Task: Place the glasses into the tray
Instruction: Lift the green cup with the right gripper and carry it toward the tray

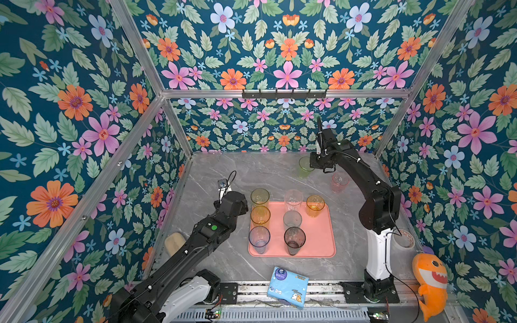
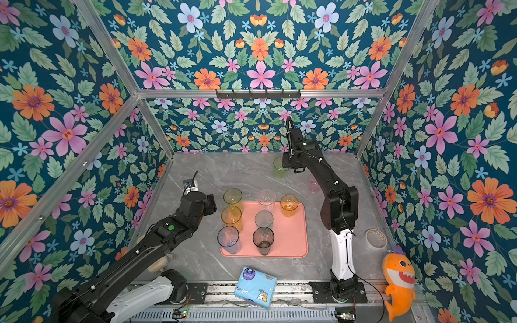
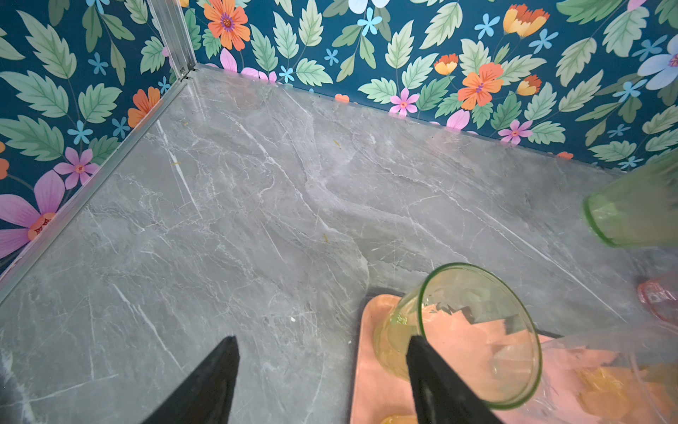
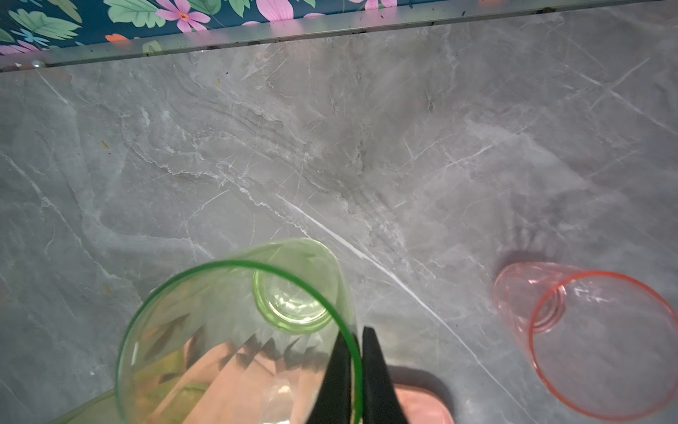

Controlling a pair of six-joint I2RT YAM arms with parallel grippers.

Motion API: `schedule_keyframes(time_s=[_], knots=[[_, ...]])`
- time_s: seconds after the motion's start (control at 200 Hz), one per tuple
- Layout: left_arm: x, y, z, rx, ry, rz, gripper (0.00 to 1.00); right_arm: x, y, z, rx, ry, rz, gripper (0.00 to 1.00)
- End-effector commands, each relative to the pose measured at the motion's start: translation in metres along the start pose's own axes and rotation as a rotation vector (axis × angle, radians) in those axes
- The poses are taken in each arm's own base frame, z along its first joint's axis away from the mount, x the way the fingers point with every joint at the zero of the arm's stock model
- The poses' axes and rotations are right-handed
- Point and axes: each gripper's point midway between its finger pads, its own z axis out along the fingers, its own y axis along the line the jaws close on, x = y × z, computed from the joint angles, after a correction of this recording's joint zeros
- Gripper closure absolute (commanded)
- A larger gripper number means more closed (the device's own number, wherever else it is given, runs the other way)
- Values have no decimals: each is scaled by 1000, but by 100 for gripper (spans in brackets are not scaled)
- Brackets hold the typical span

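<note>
The salmon-pink tray (image 1: pixel 319 243) lies mid-table and several glasses stand on it, among them a yellow-green one (image 1: pixel 259 197), a clear one (image 1: pixel 293 199) and a smoky dark one (image 1: pixel 294 239). My right gripper (image 4: pixel 357 345) is shut on the rim of a green glass (image 4: pixel 234 330), one finger inside and one outside. That green glass (image 1: pixel 304 167) hangs tilted near the back wall. A pink glass (image 1: pixel 340 181) stands on the table beside it. My left gripper (image 3: pixel 323 352) is open over bare table at the tray's far left corner, one finger next to the yellow-green glass (image 3: pixel 462 330).
A light-blue tissue packet (image 1: pixel 288 286) lies at the front edge. A tape roll (image 1: pixel 402 237) and an orange plush shark (image 1: pixel 430 282) sit at the right by the right arm's base. A beige object (image 1: pixel 174 243) lies under the left arm.
</note>
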Motion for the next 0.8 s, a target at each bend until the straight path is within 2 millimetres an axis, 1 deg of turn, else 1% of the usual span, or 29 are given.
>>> schedule_keyframes(time_s=[0.0,0.185,0.375,0.565,0.6,0.61,0.62,0.795], knots=[[-5,-4,1,14,-16,-19,25,1,-4,-21,19,-21,-26,100],[-5,-5,0,21,-17,-28,25,9,-14,-57,51,-41,-42,100],[-5,-6,0,27,-16,-34,25,23,-24,-91,67,-59,-49,100],[-7,-8,1,32,-18,-36,25,46,-33,-119,76,-46,-52,100],[-7,-8,1,32,-17,-34,25,51,-35,-118,80,-29,-57,100],[-7,-8,1,33,-18,-35,25,51,-35,-128,74,-49,-56,100],[-7,-8,1,32,-17,-34,25,52,-35,-132,73,-54,-56,100],[-7,-10,3,35,-14,-30,25,71,-43,-153,75,-50,-65,100]])
